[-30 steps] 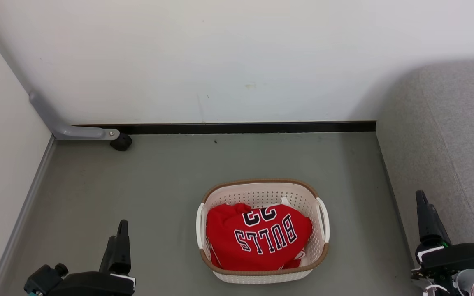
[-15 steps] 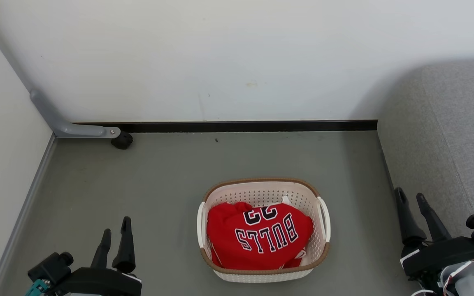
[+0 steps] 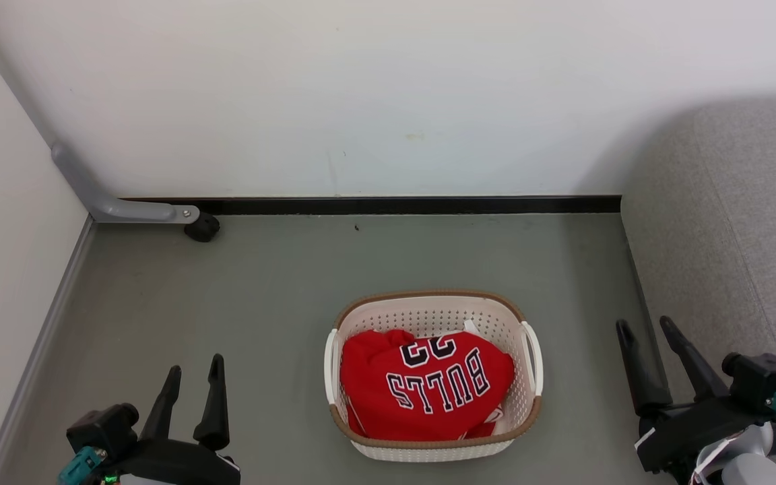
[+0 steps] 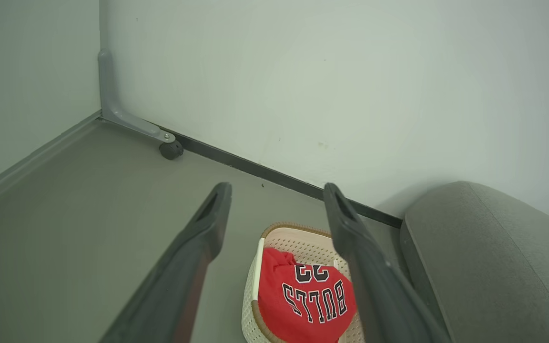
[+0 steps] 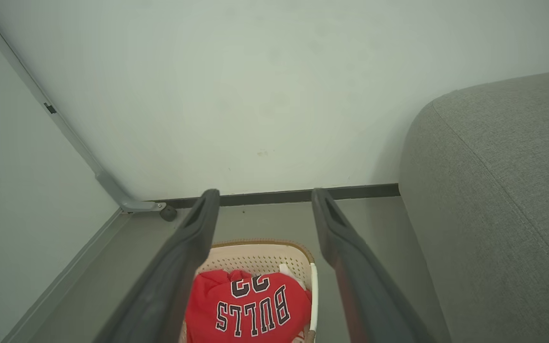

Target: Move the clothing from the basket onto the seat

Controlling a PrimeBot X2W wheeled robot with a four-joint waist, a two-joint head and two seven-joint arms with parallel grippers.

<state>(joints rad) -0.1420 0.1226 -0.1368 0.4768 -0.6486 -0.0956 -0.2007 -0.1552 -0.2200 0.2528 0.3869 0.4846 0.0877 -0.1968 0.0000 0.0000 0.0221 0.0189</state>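
Floor: plain grey-green floor (image 3: pixel 226 303), kinda scuffed-looking.
Room: I was parked in a corner, with a white wall (image 3: pixel 361 101) ahead, a black skirting strip (image 3: pixel 395 205) along its bottom, and a grey metal leg (image 3: pixel 125 210) ending in a small black caster (image 3: pixel 201 228) off to my left.
Seat: the big light-grey seat (image 3: pixel 731 236) filled my right side and ran back to the wall.
Basket: the basket (image 3: pixel 428 295) sat on the floor, near the seat but apart from it.
Clothing: the red BULLS jersey (image 3: pixel 422 391) was bundled inside the basket, lettering upside down to me, with a bit of white fabric (image 3: pixel 472 328) poking up at the far side.
Changed since a second ago: both my wrists had rolled, so each pincer went from edge-on to showing two fingers side by side. The right one had also slid in from the seat toward the basket. Basket and jersey hadn't budged.
Left pincer: my left pincer (image 3: pixel 195 364) was spread wide, holding nothing, well left of the basket.
Right pincer: my right pincer (image 3: pixel 644 323) was spread wide too, nothing in it, over the floor between basket and seat.
Jersey vs pincers: it lay between the two, untouched by either.
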